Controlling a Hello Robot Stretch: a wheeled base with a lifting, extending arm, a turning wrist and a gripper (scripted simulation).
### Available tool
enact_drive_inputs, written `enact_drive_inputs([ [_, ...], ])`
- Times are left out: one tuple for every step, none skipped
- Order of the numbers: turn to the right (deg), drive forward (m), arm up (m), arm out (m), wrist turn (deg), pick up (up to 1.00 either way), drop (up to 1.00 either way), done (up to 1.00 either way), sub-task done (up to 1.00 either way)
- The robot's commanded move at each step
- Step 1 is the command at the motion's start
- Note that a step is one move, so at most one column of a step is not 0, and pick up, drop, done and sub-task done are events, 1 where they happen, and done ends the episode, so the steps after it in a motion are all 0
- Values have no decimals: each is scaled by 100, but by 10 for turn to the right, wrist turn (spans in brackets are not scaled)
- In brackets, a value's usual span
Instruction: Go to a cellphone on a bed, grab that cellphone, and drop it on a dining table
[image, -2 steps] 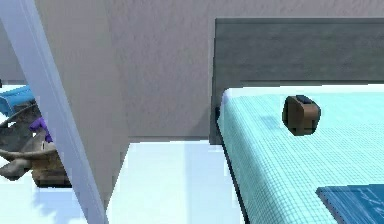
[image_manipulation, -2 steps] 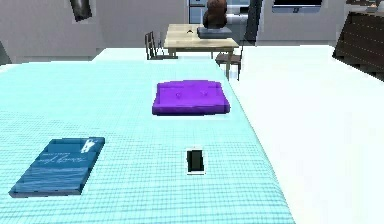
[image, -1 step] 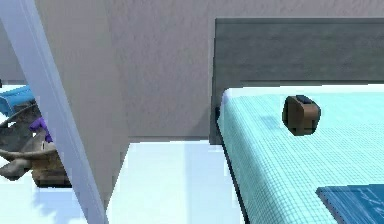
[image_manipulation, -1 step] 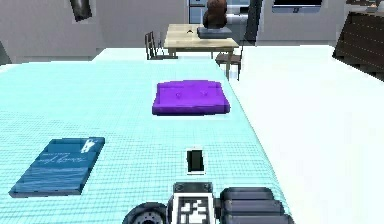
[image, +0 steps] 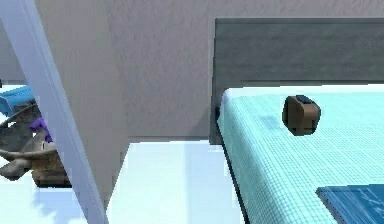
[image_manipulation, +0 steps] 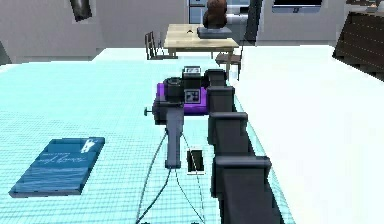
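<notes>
- Arm (image_manipulation: 240, 185): you have the dark square bar rising from the arm side view's bottom edge, out over the bed.
- Gripper (image_manipulation: 172, 185): its grey body hangs below a purple block, with thin fingers (image_manipulation: 157, 195) trailing toward the bottom edge. You cannot tell how the jaws stand, nor whether they hold anything.
- Cellphone (image_manipulation: 196, 160): a small dark slab lying flat on the bed cover, just beside the gripper's body and left of the arm. Whether the gripper touches it cannot be told.
- Blue book (image_manipulation: 60, 165): flat on the cover, well to the left of the gripper. You see its corner again at the forward view's lower right.
- Bed (image_manipulation: 70, 100): a pale turquoise checked cover under the phone and the book.
- Brown boxy object (image: 303, 114): it sits on the cover in the forward view, near the headboard.
- Headboard (image: 300, 50): dark grey, upright against the wall at the bed's far end.
- Dining table (image_manipulation: 190, 38): a light wooden top far beyond the bed in the arm side view.
- Chairs (image_manipulation: 155, 45): these stand at the table's sides.
- Dark rounded object (image_manipulation: 213, 15): it stands on the table's far part.
</notes>
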Motion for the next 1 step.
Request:
enact_drive_inputs([
  [0,0,0,0,450,0,0,0,0],
])
